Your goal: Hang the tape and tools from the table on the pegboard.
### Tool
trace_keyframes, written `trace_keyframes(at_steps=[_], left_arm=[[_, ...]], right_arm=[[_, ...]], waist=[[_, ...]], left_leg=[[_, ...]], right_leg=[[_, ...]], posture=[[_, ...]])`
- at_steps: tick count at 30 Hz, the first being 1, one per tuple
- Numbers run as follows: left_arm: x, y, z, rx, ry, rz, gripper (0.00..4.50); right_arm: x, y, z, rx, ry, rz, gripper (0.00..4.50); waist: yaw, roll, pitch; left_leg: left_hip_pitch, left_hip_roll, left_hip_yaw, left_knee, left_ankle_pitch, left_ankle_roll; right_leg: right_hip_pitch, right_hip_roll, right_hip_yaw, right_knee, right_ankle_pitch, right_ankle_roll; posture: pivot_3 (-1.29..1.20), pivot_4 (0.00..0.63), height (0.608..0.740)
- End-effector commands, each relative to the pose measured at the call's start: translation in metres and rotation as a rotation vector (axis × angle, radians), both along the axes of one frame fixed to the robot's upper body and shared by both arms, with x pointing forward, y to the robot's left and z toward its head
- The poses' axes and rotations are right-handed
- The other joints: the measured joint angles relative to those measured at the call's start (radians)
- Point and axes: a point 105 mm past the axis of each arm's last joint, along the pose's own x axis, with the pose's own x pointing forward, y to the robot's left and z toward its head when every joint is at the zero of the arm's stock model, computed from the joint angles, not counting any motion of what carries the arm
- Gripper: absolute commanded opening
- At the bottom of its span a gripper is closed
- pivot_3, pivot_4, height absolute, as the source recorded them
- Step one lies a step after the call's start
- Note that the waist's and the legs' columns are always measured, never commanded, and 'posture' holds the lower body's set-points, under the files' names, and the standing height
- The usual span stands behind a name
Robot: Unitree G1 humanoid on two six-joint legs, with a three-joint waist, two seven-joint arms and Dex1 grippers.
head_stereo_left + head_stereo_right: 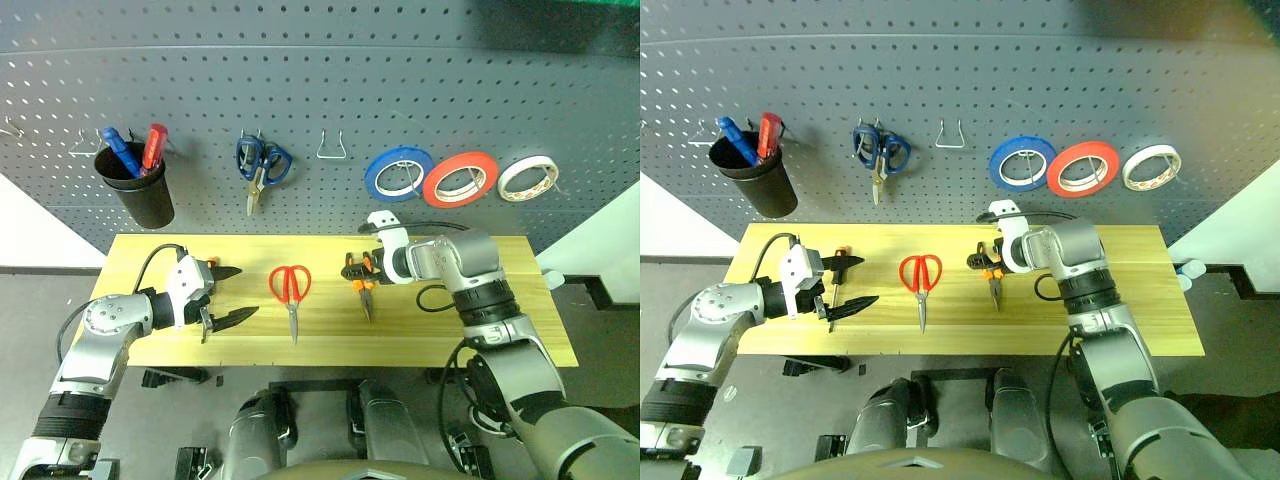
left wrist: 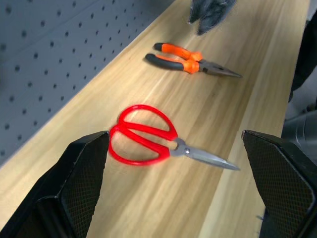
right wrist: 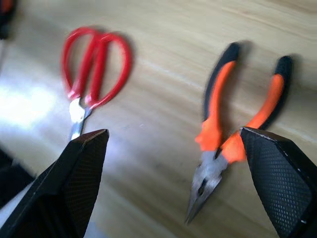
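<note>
— Where are your arms?
— My right gripper (image 1: 352,272) tips down over the pliers (image 1: 363,283) on the tabletop (image 1: 450,330), fingers spread wide, pinching nothing. My left gripper (image 1: 232,295) reaches nearly level toward the red-handled scissors (image 1: 290,292), fingers spread too.
— And the rest?
— The screwdriver (image 1: 837,272) lies by my left fingers; the red tape (image 1: 460,179) already hangs on the pegboard (image 1: 320,90)
</note>
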Motion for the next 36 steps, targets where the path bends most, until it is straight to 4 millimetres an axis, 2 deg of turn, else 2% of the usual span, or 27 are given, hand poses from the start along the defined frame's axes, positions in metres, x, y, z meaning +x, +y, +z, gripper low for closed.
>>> trace_keyframes(at_steps=[1,6,13,19,28,32,36], left_arm=[[-0.002,-0.006,0.023,-0.063,-0.064,-0.004,4.5],[-0.001,-0.019,0.024,-0.06,-0.078,-0.023,4.5],[0.003,-0.034,0.028,-0.097,-0.09,-0.018,4.5],[0.001,-0.031,0.027,-0.092,-0.084,-0.014,4.5],[-0.005,-0.025,0.019,-0.08,-0.07,-0.011,4.5],[-0.008,-0.025,0.017,-0.082,-0.064,-0.014,4.5],[-0.007,-0.022,0.018,-0.075,-0.074,-0.003,4.5]], right_arm=[[0.011,-0.013,0.012,-0.029,-0.056,-0.065,4.44],[0.016,-0.021,0.012,-0.07,-0.077,-0.118,4.44],[0.014,-0.006,0.003,0.052,0.026,-0.17,4.44],[0.015,-0.005,-0.015,-0.015,0.032,-0.171,4.44],[0.019,0.002,-0.026,-0.115,-0.047,-0.103,4.44],[0.012,0.012,-0.032,-0.125,-0.009,-0.073,4.44],[0.002,0.009,-0.041,-0.172,0.055,-0.079,4.44]], waist=[[0.009,-0.001,0.018],[0.019,0.005,0.049],[0.016,0.004,0.063],[0.017,0.004,0.079],[0.016,0.004,0.084],[0.017,0.004,0.084],[0.017,0.004,0.083]], left_leg=[[0.0,0.0,0.0,0.0,0.0,0.0],[-0.002,0.0,0.001,-0.001,0.0,0.0],[-0.002,0.001,0.002,-0.002,0.0,-0.001],[-0.002,0.001,0.002,-0.003,0.001,-0.001],[-0.004,0.001,0.003,-0.005,0.001,-0.002],[-0.004,0.001,0.003,-0.005,0.0,-0.002],[-0.004,0.001,0.002,-0.006,-0.001,-0.004]], right_leg=[[0.0,0.0,0.0,0.0,0.0,0.0],[-0.002,0.001,0.0,0.0,0.001,0.003],[-0.003,0.002,0.001,0.0,0.002,0.003],[-0.004,0.002,0.001,0.0,0.001,0.003],[-0.006,0.002,0.001,-0.002,0.001,0.003],[-0.007,0.001,0.001,-0.002,0.001,0.003],[-0.007,0.001,0.001,-0.003,0.0,0.001]], posture=[[-0.04,0.361,0.73],[-0.03,0.367,0.73],[-0.04,0.369,0.73],[-0.03,0.377,0.73],[-0.02,0.37,0.73],[-0.02,0.358,0.73],[-0.01,0.348,0.73]])
